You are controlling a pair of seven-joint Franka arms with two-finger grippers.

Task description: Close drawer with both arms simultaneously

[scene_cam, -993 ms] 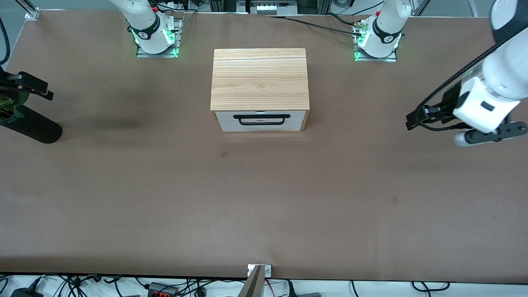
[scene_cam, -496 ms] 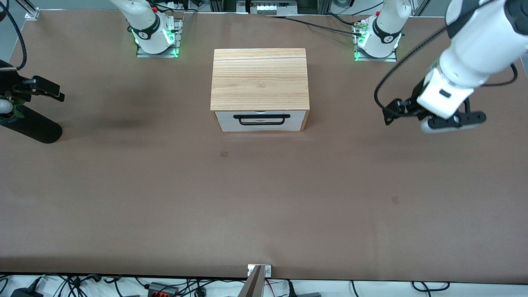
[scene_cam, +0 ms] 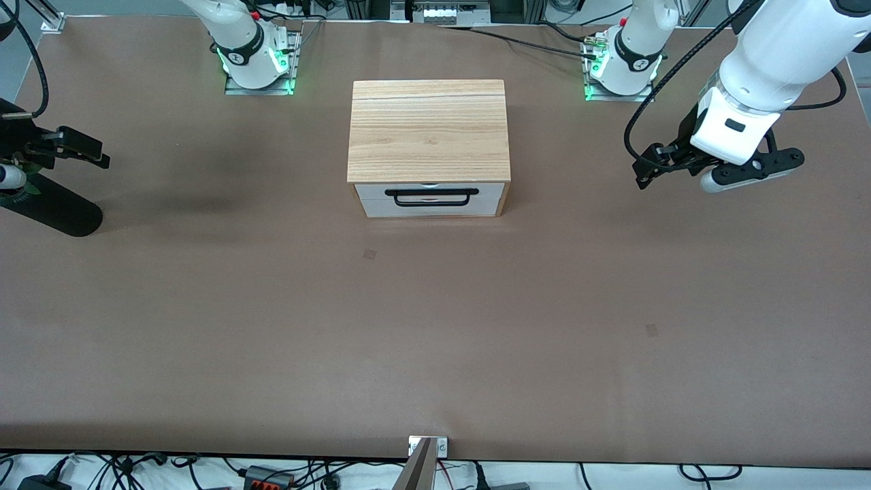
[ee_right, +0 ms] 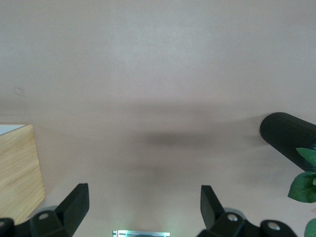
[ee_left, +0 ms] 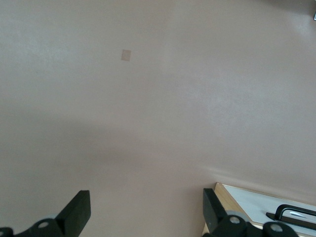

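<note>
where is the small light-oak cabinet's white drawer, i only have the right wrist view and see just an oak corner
Observer: The white-fronted drawer with its black wire handle sits pushed into the light-oak box cabinet, mid-table between the two bases.
Operator: where's the left gripper
Observer: The left gripper is open, over bare table toward the left arm's end, touching nothing.
Operator: and mine
Observer: The right gripper is open, over the right arm's end, above a black ribbed cylinder.
</note>
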